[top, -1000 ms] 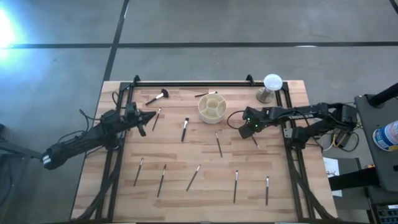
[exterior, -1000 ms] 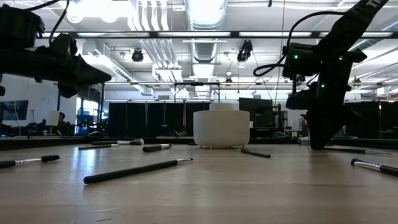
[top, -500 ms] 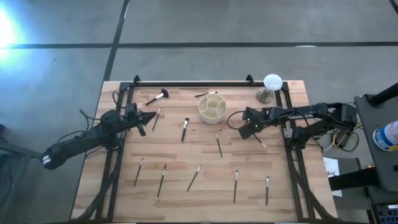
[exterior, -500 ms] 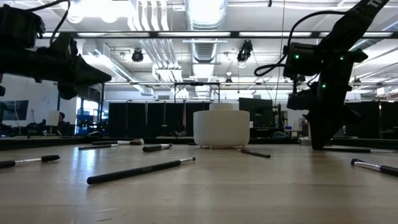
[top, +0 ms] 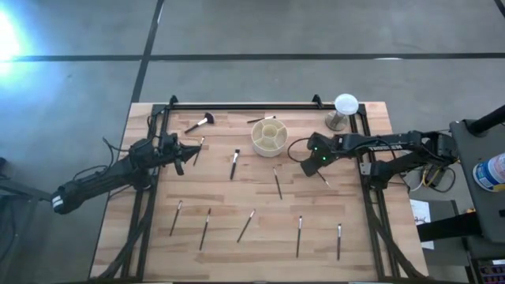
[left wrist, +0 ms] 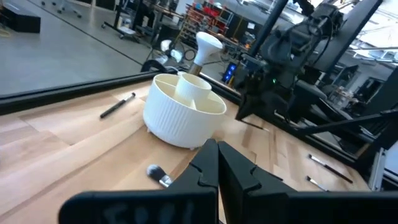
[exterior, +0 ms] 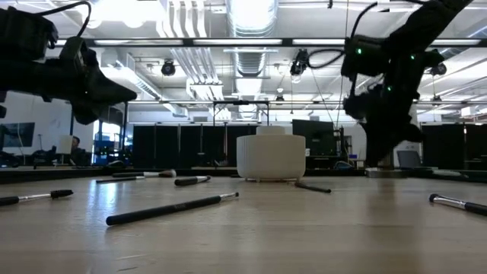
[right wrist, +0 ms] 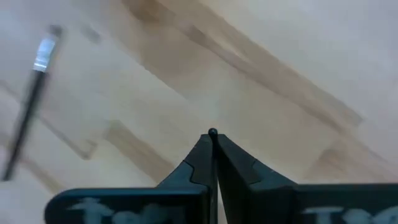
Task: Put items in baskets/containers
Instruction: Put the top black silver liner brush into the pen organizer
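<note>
The cream cup with inner dividers [top: 269, 136] stands at the table's far middle; it also shows in the left wrist view [left wrist: 183, 109]. Several thin brushes lie flat on the wood, such as one [top: 235, 163], another [top: 277, 183] and a fluffy-headed one [top: 199, 123]. My right gripper [top: 316, 164] is to the right of the cup, raised off the table in the low view [exterior: 374, 156], and shut on a thin brush [top: 323, 178]. My left gripper [top: 192, 149] hovers shut and empty at the far left, over a brush [left wrist: 158, 175]. My right gripper pinches a thin brush between its two shut fingers, which point down at the table. Only the brush's small dark end [right wrist: 212, 132] shows at the fingertips in the wrist view. From above, the brush [top: 323, 178] slants away under the gripper; whether its other end rests on the wood I cannot tell.
A white globe on a grey stand [top: 344, 109] stands at the far right corner. Black frame rails [top: 367, 181] run along the table's left, right and far sides. Several brushes lie in a row near the front edge [top: 245, 226]. A brush [right wrist: 28, 112] lies near my right gripper.
My right gripper, its fingertips down at the table a second ago, has risen and shifted a little toward the cup. The brush beneath it has come along, and from above it now shows shorter than before.
</note>
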You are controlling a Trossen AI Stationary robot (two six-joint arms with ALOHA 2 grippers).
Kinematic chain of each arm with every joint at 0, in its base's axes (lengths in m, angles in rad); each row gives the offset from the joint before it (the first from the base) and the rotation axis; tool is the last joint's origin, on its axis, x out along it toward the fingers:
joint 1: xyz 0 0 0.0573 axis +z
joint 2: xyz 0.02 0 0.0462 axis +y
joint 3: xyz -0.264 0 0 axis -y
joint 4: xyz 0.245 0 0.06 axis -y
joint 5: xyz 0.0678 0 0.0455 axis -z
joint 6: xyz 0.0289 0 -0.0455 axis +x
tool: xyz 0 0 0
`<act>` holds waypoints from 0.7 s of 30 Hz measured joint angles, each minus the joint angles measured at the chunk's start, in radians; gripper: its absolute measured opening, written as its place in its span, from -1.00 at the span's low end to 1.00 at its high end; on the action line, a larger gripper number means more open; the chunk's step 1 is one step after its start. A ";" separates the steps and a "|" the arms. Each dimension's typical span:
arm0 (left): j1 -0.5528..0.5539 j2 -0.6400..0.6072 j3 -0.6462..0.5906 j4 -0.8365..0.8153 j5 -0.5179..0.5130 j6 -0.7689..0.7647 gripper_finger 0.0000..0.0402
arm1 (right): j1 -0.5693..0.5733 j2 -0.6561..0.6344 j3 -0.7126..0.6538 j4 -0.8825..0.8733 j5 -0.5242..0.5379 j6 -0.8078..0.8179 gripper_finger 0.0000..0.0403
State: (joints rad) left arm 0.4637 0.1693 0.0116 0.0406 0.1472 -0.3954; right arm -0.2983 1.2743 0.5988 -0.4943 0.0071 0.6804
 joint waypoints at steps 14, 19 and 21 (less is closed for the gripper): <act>-0.069 0.093 0.000 0.114 0.055 0.081 -0.94 | 0.013 -0.046 0.082 0.338 -0.017 -0.060 -0.96; -0.149 0.162 0.000 0.215 0.033 0.133 -0.68 | 0.038 -0.025 0.069 0.572 -0.018 -0.053 -0.96; -0.178 0.198 0.000 0.272 0.011 0.134 -0.56 | 0.049 -0.006 0.067 0.685 -0.015 -0.051 -0.96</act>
State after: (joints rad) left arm 0.2852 0.3669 0.0116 0.3129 0.1581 -0.2615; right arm -0.2494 1.2682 0.6654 0.1911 -0.0083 0.6292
